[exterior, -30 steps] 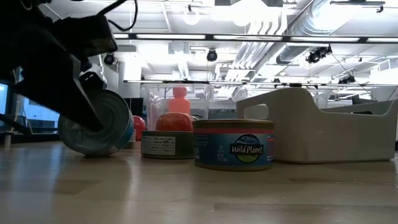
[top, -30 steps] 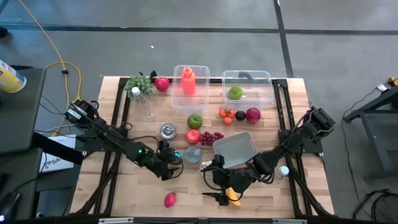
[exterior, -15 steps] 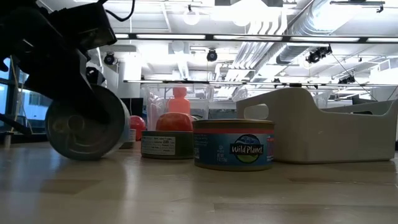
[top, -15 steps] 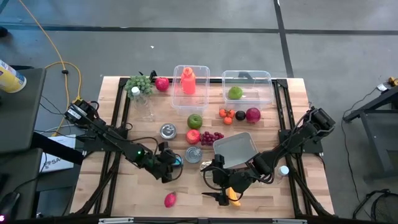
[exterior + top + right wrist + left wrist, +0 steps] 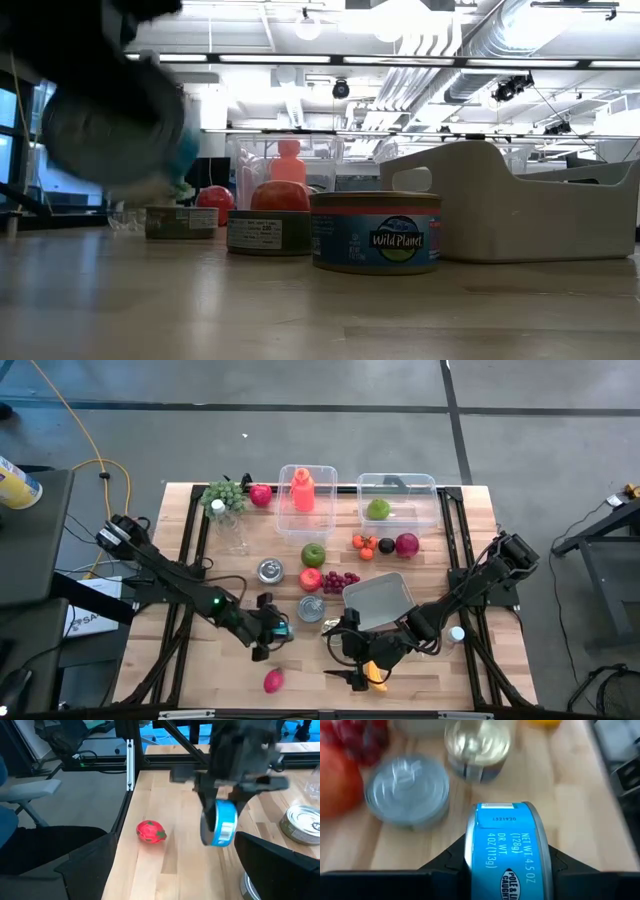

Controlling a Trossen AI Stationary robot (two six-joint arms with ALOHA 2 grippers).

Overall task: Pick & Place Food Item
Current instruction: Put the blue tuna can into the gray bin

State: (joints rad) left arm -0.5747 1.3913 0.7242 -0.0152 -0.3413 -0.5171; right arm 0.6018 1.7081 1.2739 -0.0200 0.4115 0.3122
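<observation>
Grip confirmed: my left gripper (image 5: 507, 870) pinches the blue-labelled round tin can (image 5: 509, 851) on edge, clear of the wooden table (image 5: 200, 670). Right gripper (image 5: 352, 678) spread, idle beside the white bin (image 5: 380, 600), which lies to my right

I'm seeing bright ceiling strip lights (image 5: 330, 58) glaring at twelve o'clock in the low view; the lifted can (image 5: 115, 135) at ten smears with motion blur, and the left wrist background is soft.

High view looks straight down on the whole table (image 5: 230, 680), low view sits at tabletop level facing the room, wrist views look close along their fingers; all four share the blue can (image 5: 507, 852).
</observation>
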